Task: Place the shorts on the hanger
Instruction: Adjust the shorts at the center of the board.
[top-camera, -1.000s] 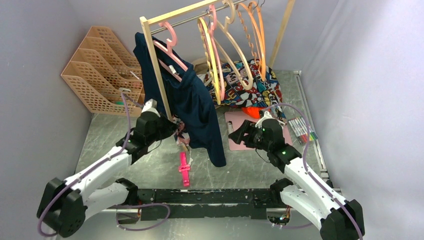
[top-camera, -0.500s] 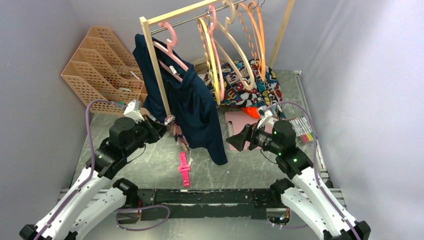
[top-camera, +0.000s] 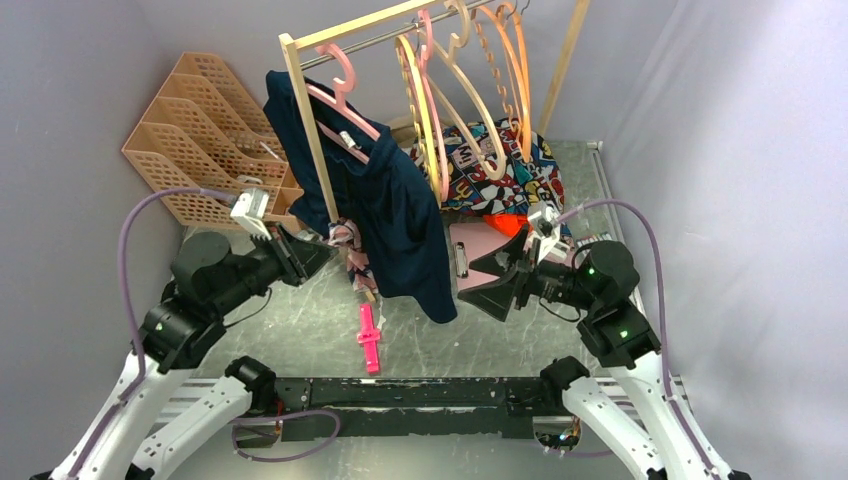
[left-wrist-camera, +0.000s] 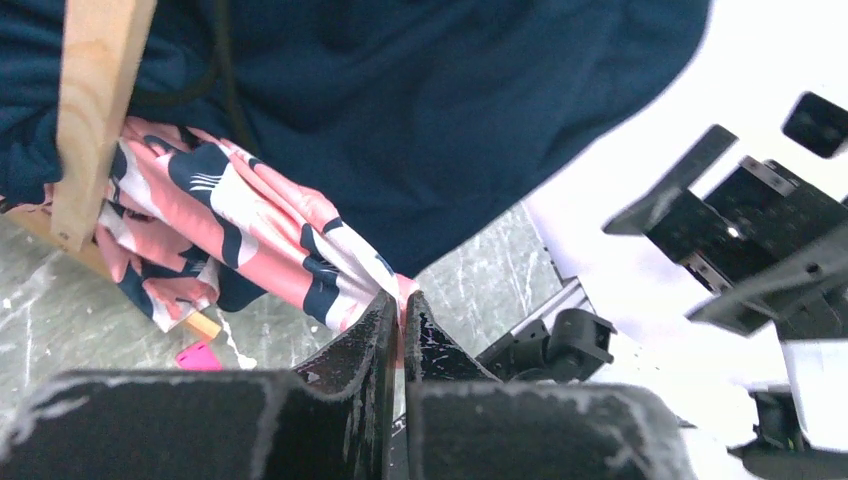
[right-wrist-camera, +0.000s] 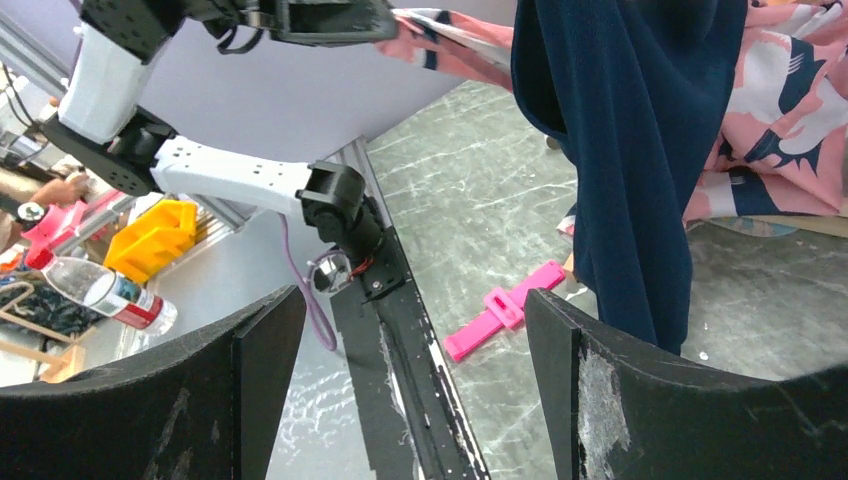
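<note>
In the top view, the left gripper (top-camera: 322, 246) is pinching the shorts (top-camera: 346, 240) at centre left, below the hanger (top-camera: 418, 125) on the rod. The right gripper (top-camera: 478, 285) is standing wide open, holding nothing. In the left wrist view, the closed jaws are squeezing the shorts' edge at bottom centre. In the right wrist view, the shorts are showing at upper right behind the navy garment (right-wrist-camera: 620, 150).

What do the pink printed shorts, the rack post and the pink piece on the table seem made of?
The shorts: soft matte cloth; it drapes in folds. The rack post: pale unpainted wood, faint grain shows. The pink piece: probably hard plastic, smooth and evenly coloured.
</note>
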